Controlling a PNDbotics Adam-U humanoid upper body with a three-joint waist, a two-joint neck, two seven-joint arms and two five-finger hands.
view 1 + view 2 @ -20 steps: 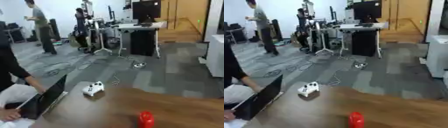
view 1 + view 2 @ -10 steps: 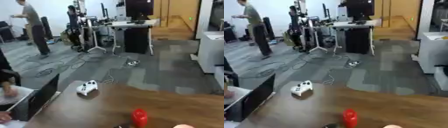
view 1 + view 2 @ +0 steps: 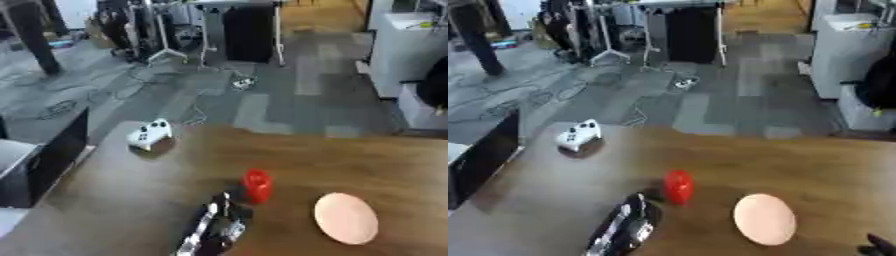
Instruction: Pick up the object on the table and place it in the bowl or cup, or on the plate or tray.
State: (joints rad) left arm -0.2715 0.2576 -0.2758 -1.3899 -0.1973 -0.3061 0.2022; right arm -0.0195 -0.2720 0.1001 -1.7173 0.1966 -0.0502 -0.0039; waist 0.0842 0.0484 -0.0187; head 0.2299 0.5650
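A small red object [image 3: 256,186] stands upright on the brown wooden table [image 3: 367,160], near the middle. A pale pink round plate [image 3: 346,218] lies to its right, apart from it. My left hand [image 3: 214,230], black with silver parts, comes up from the bottom edge, and its top reaches close to the red object's lower left side. It is too blurred to tell whether they touch. A dark tip of my right hand [image 3: 877,246] shows only in the lower right corner of the right eye view.
A white game controller [image 3: 150,134] lies near the table's far left edge. A dark laptop screen [image 3: 57,155] stands at the left side. Beyond the far edge lie grey office floor, cables and desks.
The camera has tilted down, so the whole picture has shifted. The pink plate now shows fully and my left hand partly, and the red object sits higher in the picture.
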